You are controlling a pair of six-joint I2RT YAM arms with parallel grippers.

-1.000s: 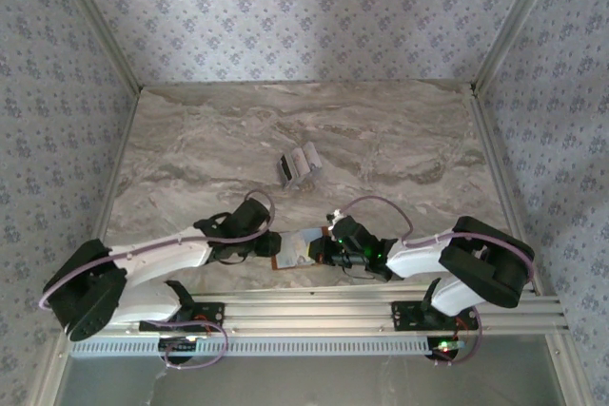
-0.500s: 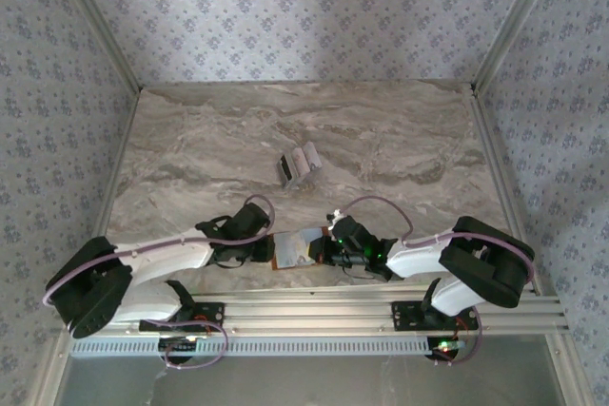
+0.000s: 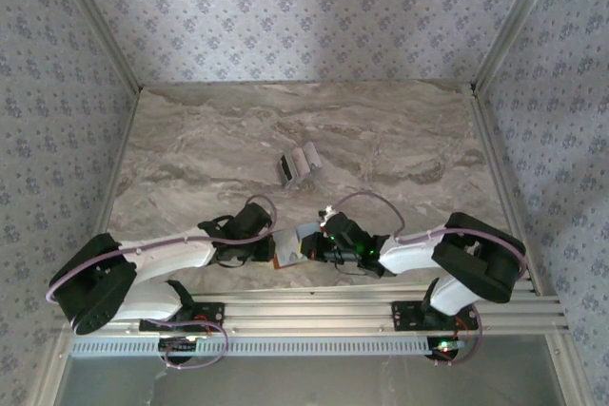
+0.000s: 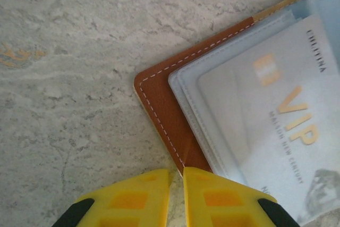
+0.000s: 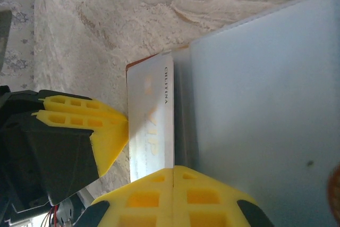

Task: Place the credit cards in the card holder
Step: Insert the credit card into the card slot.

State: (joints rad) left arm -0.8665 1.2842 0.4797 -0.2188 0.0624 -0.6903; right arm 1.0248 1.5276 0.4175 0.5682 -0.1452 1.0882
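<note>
The tan card holder point(image 3: 288, 250) lies open near the table's front edge, between both grippers. My left gripper point(image 4: 177, 173) is closed to a thin slit on the holder's stitched brown edge point(image 4: 170, 115). A white VIP credit card point(image 4: 276, 115) rests on the holder's clear inner pockets. My right gripper point(image 5: 173, 169) is shut on that card point(image 5: 151, 120), beside the grey-blue inner leaf point(image 5: 255, 104). The left gripper's yellow fingers point(image 5: 106, 131) touch the holder's left edge. More credit cards point(image 3: 298, 168) sit in a small cluster at mid-table.
Both arms reach inward low over the marble table point(image 3: 400, 140), close to the metal rail point(image 3: 304, 316) at the front. Patterned walls enclose the table at the back and sides.
My left gripper has closed from partly open down to a slit on the holder's edge. The right gripper has slid left with the card, toward the left gripper.
</note>
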